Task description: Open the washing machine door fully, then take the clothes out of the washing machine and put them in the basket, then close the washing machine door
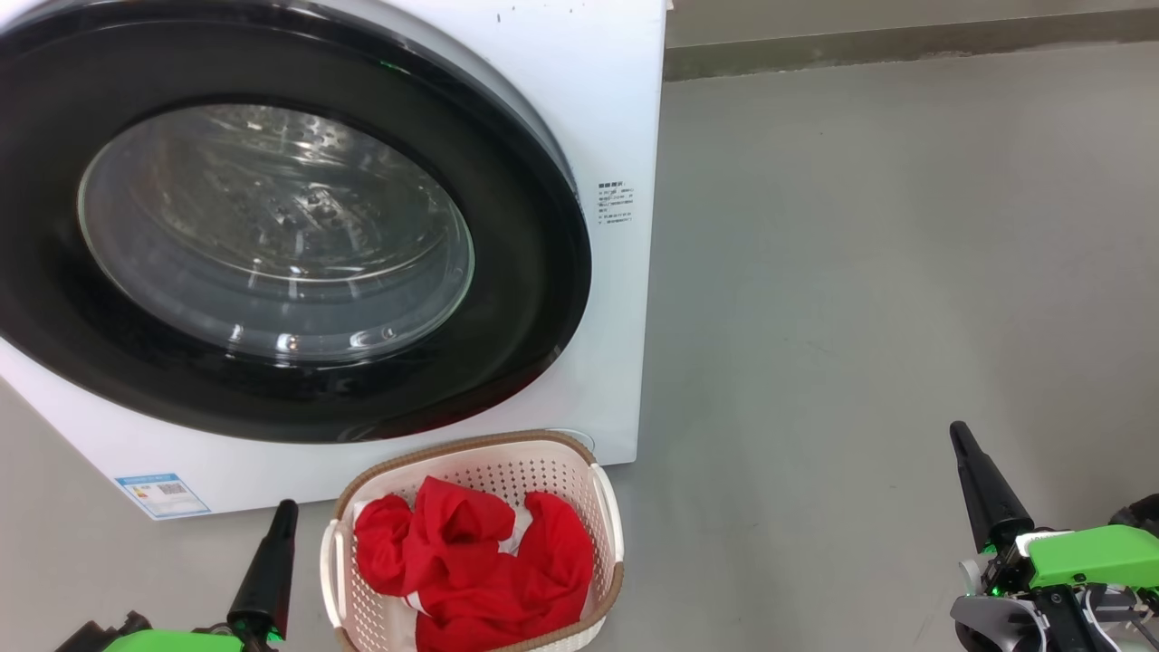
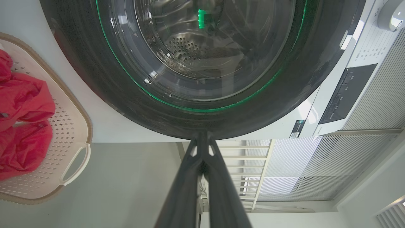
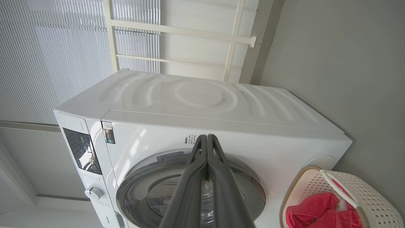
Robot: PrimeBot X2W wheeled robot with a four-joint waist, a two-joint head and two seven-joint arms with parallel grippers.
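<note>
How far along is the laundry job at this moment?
Done: the clothes lie in the basket, and the washing machine door sits shut against the washing machine; no red shows through its window. In hand: nothing; the left gripper and right gripper are shut, empty and clear of the door. Left: nothing apparent; the job looks finished.

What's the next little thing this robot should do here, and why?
Probably nothing more than parking both arms, since the job looks finished. The washing machine door sits shut on the washing machine, the drum seen through it looks empty, the red clothes lie in the basket, and the left tool and right tool are shut, holding nothing.
</note>
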